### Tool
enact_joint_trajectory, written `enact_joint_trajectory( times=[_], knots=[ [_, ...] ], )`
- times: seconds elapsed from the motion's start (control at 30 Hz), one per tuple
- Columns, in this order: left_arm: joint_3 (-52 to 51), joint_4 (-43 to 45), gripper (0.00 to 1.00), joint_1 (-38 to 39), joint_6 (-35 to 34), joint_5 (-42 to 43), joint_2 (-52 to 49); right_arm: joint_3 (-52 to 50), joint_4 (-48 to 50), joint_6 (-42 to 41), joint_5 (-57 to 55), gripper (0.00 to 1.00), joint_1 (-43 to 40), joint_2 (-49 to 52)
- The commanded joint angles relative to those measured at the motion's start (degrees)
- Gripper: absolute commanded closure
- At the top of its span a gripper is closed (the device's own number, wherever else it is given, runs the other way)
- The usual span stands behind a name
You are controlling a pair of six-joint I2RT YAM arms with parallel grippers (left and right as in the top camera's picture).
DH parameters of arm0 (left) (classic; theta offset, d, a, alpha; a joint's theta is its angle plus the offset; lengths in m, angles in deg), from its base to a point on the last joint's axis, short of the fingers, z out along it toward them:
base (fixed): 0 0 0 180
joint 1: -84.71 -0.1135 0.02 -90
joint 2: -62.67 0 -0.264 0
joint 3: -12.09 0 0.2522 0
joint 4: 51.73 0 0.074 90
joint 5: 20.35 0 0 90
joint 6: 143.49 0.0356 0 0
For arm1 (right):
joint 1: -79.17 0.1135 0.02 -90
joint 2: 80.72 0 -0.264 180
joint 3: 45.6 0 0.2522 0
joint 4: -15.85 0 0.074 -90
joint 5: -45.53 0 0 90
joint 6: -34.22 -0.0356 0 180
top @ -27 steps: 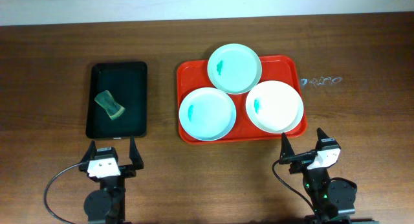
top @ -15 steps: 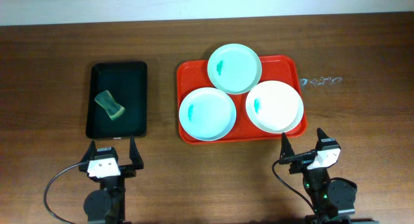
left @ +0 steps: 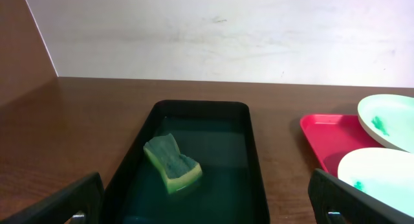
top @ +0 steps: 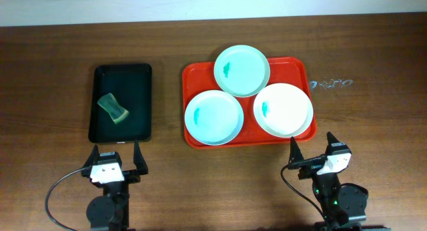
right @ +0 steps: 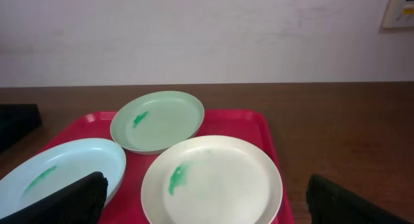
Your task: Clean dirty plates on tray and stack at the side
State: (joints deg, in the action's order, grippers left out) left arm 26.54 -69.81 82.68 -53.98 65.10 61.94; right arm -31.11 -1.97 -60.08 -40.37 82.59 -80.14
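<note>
Plates [top: 213, 117]: three, round, shallow, white-to-mint, each with a teal smear. All sit on the large red rectangular plastic tray [top: 193, 77], two in front and one at the back overhanging the far rim. None wiped, none stacked. The green-and-yellow sponge [top: 113, 108] lies in the smaller black rectangular tray [top: 120, 67], straight ahead of my left gripper [top: 116, 151], so I reckon it's the first pick. The right gripper [top: 311, 140] faces the plates, probably to lift them. Both jaws spread wide, holding nothing.
</note>
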Motion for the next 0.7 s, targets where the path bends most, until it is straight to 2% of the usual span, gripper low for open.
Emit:
enact_joint_trajectory(
  times=[0.0, 0.2, 0.23, 0.3, 0.33, 0.37, 0.4, 0.43, 0.47, 0.5, 0.57, 0.63, 0.67],
  knots=[
    [-0.17, -0.04, 0.01, 0.22, -0.76, -0.83, 0.07, -0.42, -0.09, -0.04, -0.31, 0.01, 0.33, -0.15],
    [-0.15, 1.29, 0.01, 0.26, -1.84, 0.83, 0.07, -0.42, -0.09, -0.04, -0.31, 0.01, 0.33, -0.15],
    [-0.15, 1.70, 0.01, 0.28, -6.01, 7.67, 0.07, -0.42, -0.09, -0.04, -0.31, 0.01, 0.33, -0.17],
    [-0.15, 1.97, 0.01, 0.28, -24.65, 43.98, 0.07, -0.42, -0.09, -0.04, -0.31, 0.01, 0.33, -0.15],
    [-0.15, 6.45, 0.01, 0.28, -27.87, 49.70, 0.07, -0.42, -0.09, -0.04, -0.31, 0.01, 0.33, -0.15],
    [-0.15, 10.71, 0.01, 0.28, -28.81, 51.01, 0.07, -0.42, -0.09, -0.04, -0.28, 0.01, 0.33, -0.15],
    [-0.15, 22.27, 0.01, 0.28, -30.10, 52.81, 0.07, -0.42, -0.09, -0.04, -0.31, 0.02, 0.33, -0.15],
    [-0.13, 34.93, 0.01, 0.26, -30.08, 52.35, 0.07, -0.42, -0.09, -0.04, -0.31, 0.01, 0.33, -0.17],
    [0.68, 42.62, 0.01, 0.26, -30.10, 47.89, 0.07, -0.42, -0.09, -0.04, -0.31, 0.01, 0.33, -0.15],
    [2.23, 42.34, 0.01, 0.26, -29.94, 43.71, 0.07, -0.42, -0.09, -0.04, -0.31, 0.01, 0.33, -0.15],
    [6.82, 36.33, 0.01, 0.26, -24.65, 38.88, 0.00, -0.42, -0.09, -0.04, -0.31, 0.01, 0.33, -0.15],
    [13.38, 27.47, 0.01, 0.26, -14.88, 36.06, -1.60, -0.42, -0.09, -0.04, -0.31, 0.01, 0.33, -0.17],
    [20.79, 18.64, 0.01, 0.26, -8.24, 29.81, -5.81, -0.42, -0.09, -0.04, -0.31, 0.01, 0.33, -0.15]
  ],
)
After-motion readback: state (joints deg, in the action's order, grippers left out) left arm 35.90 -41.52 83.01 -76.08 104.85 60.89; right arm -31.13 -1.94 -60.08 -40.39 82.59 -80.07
